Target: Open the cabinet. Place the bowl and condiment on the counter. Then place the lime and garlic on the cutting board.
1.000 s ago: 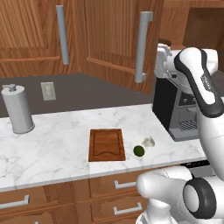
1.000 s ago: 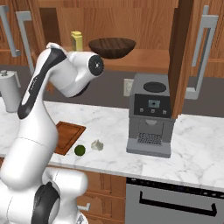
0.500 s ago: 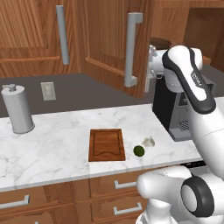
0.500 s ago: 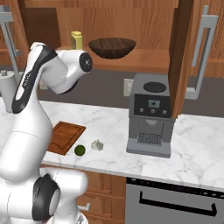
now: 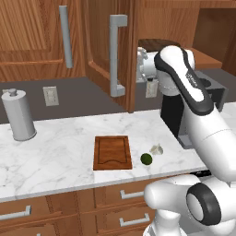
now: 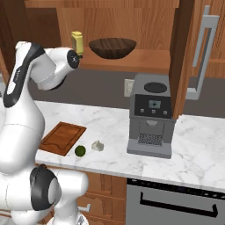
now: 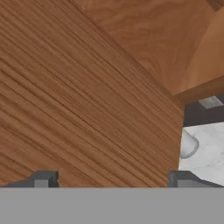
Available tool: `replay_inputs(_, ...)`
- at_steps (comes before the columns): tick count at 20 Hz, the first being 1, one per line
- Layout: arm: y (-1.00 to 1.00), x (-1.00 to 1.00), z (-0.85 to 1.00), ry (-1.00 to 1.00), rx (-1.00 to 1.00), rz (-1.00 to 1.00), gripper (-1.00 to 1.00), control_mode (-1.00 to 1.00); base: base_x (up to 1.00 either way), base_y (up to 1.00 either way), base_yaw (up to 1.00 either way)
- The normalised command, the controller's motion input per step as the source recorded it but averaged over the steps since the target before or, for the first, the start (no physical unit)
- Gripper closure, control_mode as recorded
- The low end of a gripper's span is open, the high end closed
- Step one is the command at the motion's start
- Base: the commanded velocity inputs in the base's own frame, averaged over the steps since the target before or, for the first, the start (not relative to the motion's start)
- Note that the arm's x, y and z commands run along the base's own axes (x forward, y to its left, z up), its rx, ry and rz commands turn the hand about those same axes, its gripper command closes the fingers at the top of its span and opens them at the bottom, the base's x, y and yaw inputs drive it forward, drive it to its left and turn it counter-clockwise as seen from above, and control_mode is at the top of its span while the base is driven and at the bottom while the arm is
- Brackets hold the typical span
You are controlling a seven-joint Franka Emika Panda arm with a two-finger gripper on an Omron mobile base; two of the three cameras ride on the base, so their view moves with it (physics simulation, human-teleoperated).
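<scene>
With the reddish-brown wood cabinet door (image 5: 103,55) swung wide, next up: wide, shallow, dark brown wooden bowl (image 6: 112,47) on the shelf above the grey coffee machine (image 6: 149,115). Probably light, rigid, smooth; best pinched at the rim. Pincer (image 7: 111,178) spread wide, holding nothing, facing wood.

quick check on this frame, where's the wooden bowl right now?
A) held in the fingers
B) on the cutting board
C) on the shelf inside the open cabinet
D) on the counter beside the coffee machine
C: in the right base view the bowl sits on the shelf of the open cabinet, beside the condiment and above the coffee machine.
</scene>
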Motion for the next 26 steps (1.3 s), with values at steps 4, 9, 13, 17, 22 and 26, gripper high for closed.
replay_inputs(4,0.67,0.0,0.0,0.0,0.0,0.03,-1.0,-1.0,0.0,0.0,0.0)
replay_inputs(9,0.59,0.0,0.0,0.0,0.0,0.02,-1.0,-1.0,0.0,0.0,0.0)
replay_inputs(13,0.43,0.0,0.0,0.0,-0.01,0.0,-1.0,-1.0,0.0,0.0,0.0)
replay_inputs(17,0.05,-0.02,-0.01,-0.03,-0.05,0.0,-1.0,-1.0,0.0,0.0,0.0)
replay_inputs(22,-0.22,-0.11,0.0,-0.11,-0.11,-0.03,-1.0,-1.0,0.0,0.0,0.0)
replay_inputs(26,-0.35,-0.07,0.0,-0.12,-0.12,-0.03,-1.0,-1.0,0.0,0.0,0.0)
